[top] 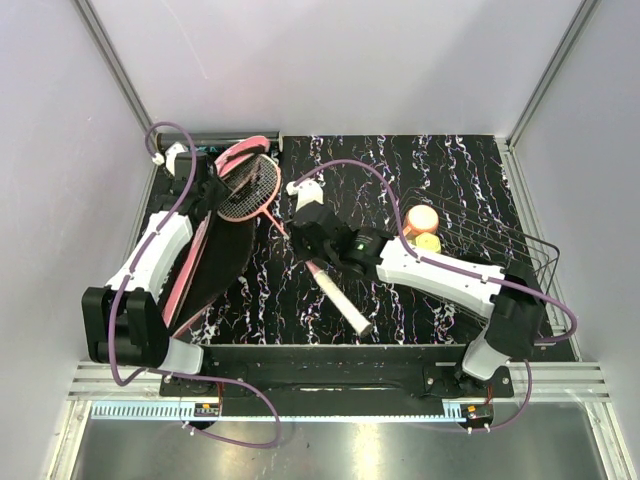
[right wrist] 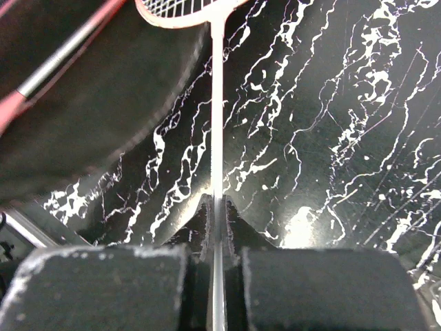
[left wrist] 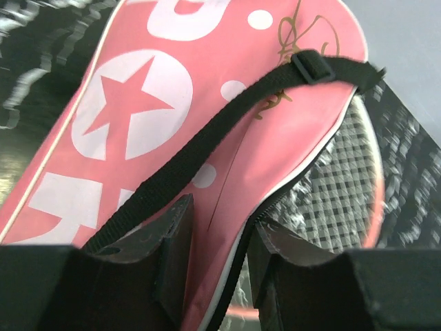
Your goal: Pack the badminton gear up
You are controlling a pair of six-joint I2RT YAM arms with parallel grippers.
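**Racquet head at the mouth of the cover, one arm on each**

Much of the pink racquet cover (left wrist: 138, 103) runs out of the left wrist view, so only a pink star in a white circle and parts of big letters show. Its black strap (left wrist: 207, 148) crosses ahead of the left fingers. A red-and-silver bar (right wrist: 62, 48) up-left of the right jaws is too blurred to name. The racquet (top: 248, 188) has its strung head partly under the cover's lip, just ahead and right of the left jaws; how deep it sits is hidden. Beside the right arm's forearm, well behind its jaws, the black wire basket (top: 500, 245) holds a peach cup and a separate yellow thing.

The left gripper (left wrist: 222, 221) reaches far forward and pinches the cover's zipped rim. The right gripper (right wrist: 216, 207) leans well above the marbled table (top: 420, 170), jaws pressed tight on the racquet's thin shaft, the head straight ahead of them and the white handle (top: 340, 300) behind
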